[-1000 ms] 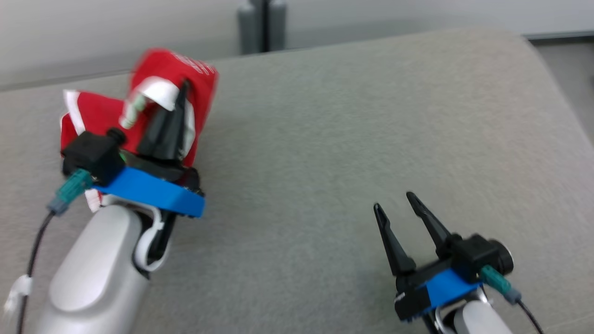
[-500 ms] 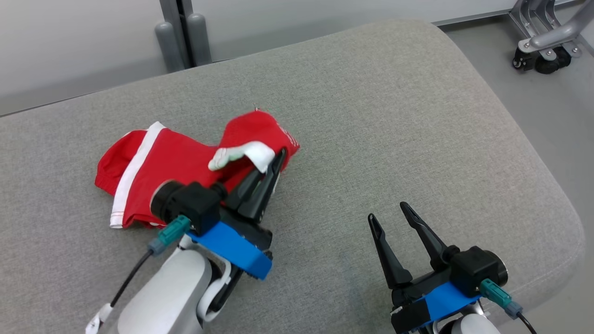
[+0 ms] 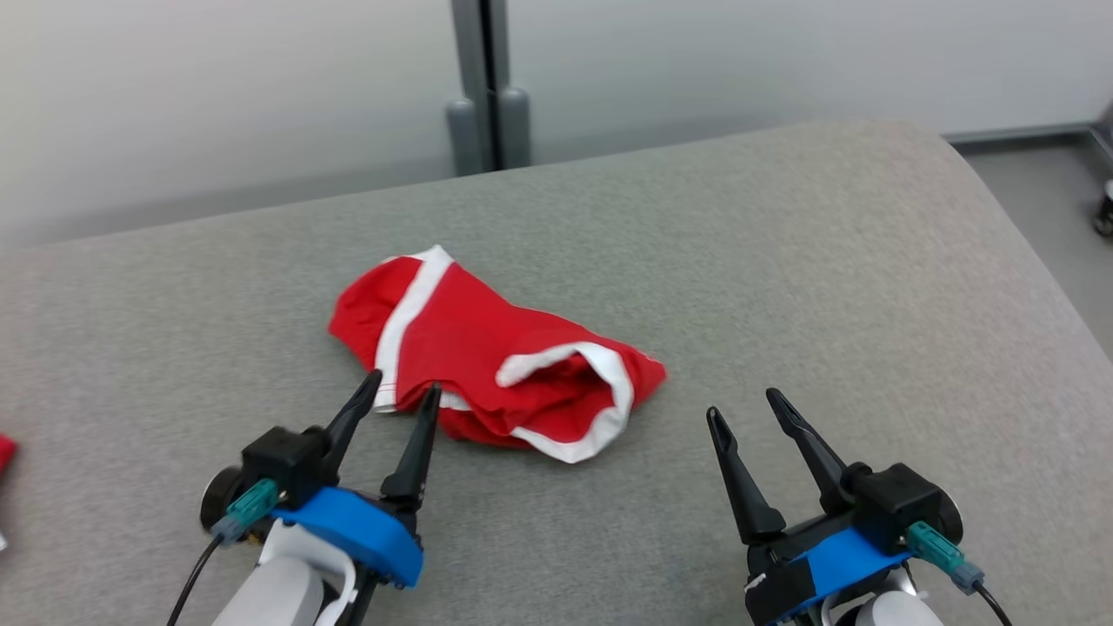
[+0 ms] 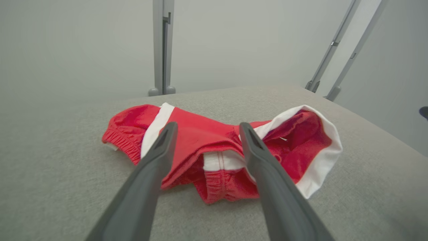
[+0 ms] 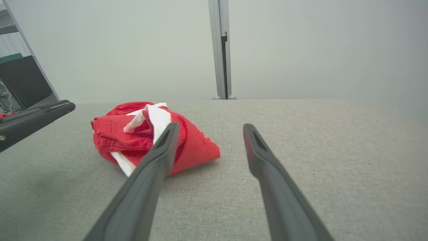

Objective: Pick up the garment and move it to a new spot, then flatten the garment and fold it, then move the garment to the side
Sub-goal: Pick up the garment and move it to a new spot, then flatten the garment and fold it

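The garment (image 3: 487,356) is a small red piece with white trim, lying crumpled on the grey cushioned surface (image 3: 783,261) near its middle. My left gripper (image 3: 403,382) stands open just in front of the garment's near-left edge, with nothing in it. In the left wrist view the garment (image 4: 200,134) lies beyond and between the open fingers of the left gripper (image 4: 208,125), its white-edged opening to the right. My right gripper (image 3: 741,402) is open and empty, to the right of the garment. The right wrist view has the garment (image 5: 113,134) to the left of the right gripper (image 5: 210,124).
A grey post (image 3: 487,104) rises behind the surface against a pale wall. The surface rounds off and drops away at the right, where a caster wheel (image 3: 1104,217) stands on the floor. A bit of something red (image 3: 4,452) shows at the left edge.
My left gripper has opened, let go of the garment and drawn back toward me. The garment now lies loose on the surface. The head camera has shifted; the right gripper stays open.
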Robot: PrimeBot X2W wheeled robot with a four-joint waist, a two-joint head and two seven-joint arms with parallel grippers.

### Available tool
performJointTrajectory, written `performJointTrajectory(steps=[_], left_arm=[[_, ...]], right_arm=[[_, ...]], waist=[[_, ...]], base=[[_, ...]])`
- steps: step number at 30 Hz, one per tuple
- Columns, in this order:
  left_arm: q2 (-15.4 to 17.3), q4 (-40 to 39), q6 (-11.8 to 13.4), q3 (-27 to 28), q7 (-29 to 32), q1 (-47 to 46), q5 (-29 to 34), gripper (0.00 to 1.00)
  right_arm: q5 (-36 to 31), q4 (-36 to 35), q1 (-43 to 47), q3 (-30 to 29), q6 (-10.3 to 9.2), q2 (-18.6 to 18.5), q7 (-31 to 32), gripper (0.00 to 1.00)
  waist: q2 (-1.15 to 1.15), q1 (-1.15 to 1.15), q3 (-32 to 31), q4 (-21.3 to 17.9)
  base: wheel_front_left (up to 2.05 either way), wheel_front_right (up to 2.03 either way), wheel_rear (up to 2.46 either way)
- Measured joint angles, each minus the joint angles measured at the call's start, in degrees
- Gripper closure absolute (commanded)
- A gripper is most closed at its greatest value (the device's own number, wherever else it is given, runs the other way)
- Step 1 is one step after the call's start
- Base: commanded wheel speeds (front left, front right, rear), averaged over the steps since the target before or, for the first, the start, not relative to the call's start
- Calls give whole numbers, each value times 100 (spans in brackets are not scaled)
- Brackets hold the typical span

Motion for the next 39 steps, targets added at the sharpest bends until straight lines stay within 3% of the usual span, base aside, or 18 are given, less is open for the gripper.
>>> performJointTrajectory(steps=[9,19,30,39], left_arm=[[-381,69,0,1361,0,943,280,0],[-849,-180,0,2506,0,1732,758,0],[-945,-244,0,2169,0,1767,845,0],[-755,-245,0,1805,0,1632,665,0]], right_arm=[[-13,245,78,-232,0,0,0,0],[-13,391,277,-300,0,-1,0,0],[87,548,253,75,0,1,0,0],[261,1015,-170,231,0,2,1,0]], waist=[[0,-1,-520,646],[1,0,-741,932],[1,0,-636,1229],[1,1,-449,1912]], base=[[0,0,0],[0,0,0],[0,0,0],[0,0,0]])
